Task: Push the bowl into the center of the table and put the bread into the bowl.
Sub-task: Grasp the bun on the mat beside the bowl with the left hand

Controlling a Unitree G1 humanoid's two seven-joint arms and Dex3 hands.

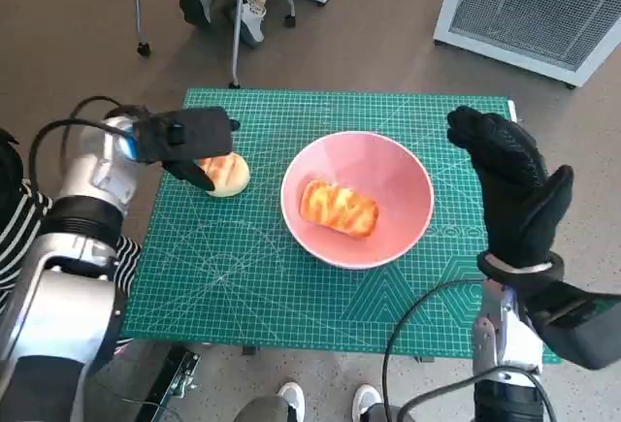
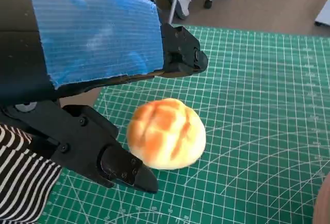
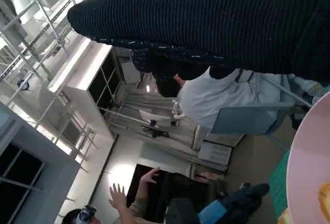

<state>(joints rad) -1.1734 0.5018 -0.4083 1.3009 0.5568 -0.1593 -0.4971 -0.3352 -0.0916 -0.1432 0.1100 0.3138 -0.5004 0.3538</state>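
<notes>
**One bread in bowl, bun still on mat by left hand**

Bowl (image 1: 356, 198): pink, round, smooth, sits approx mid-mat, a bit toward the right. Inside it a loaf (image 1: 339, 208), oblong, golden w/ pale glazed streaks, lying flat on the bowl's floor. Second bread, a bun (image 2: 166, 133), round, domed, scored crust, orange-brown fading to cream at base; it lies on the mat well left of the bowl, not touching it.

Left hand (image 1: 186, 145) is over the bun, fingers apart w/ the bun still below them; can't tell if they touch it. Right hand (image 1: 511, 185) is raised just right of the bowl, glove spread, nothing in it.

Mat (image 1: 262, 276): green cutting mat w/ white grid, covers the table; bare mat in front of bowl and bun. A person's feet (image 1: 330, 402) show at the near edge.
</notes>
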